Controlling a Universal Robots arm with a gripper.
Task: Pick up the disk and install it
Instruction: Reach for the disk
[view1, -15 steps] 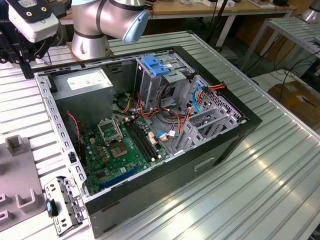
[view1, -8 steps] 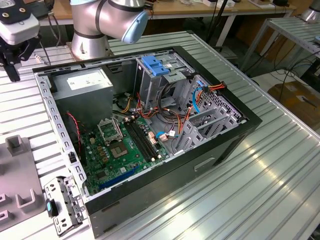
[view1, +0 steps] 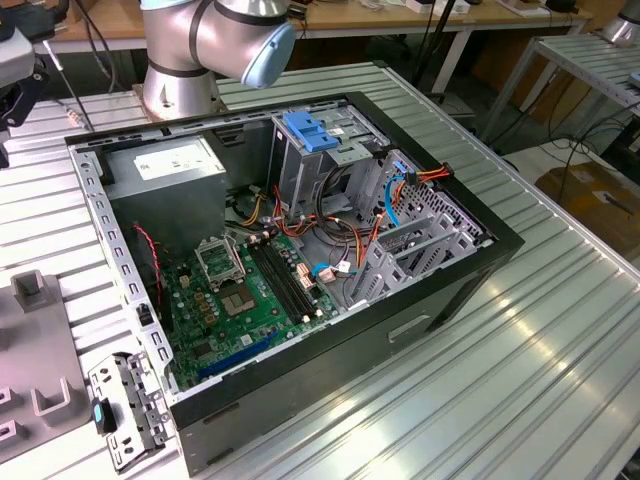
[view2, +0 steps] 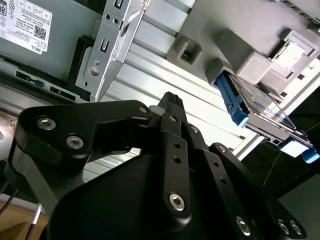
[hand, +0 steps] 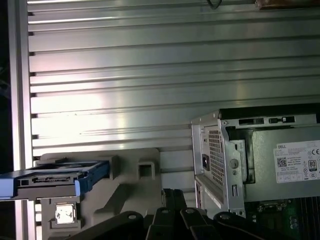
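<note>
Tool (hand: 172, 196) is hanging clenched and empty above the bench (hand: 150, 75). Disk (hand: 55, 178) is sitting edge-on in the grey fixture (hand: 125, 190) beside the computer case (hand: 220, 150), lying off to the tool's side, long axis crossing its line.

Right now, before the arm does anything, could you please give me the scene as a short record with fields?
disk: in blue carrier rails, sits in the grey holder, not gripped
gripper: near the holder, apart from the disk
computer case: open, lying on the ribbed table
drive cage: upright inside the case, blue latch on top
task state: disk not yet picked up
</note>
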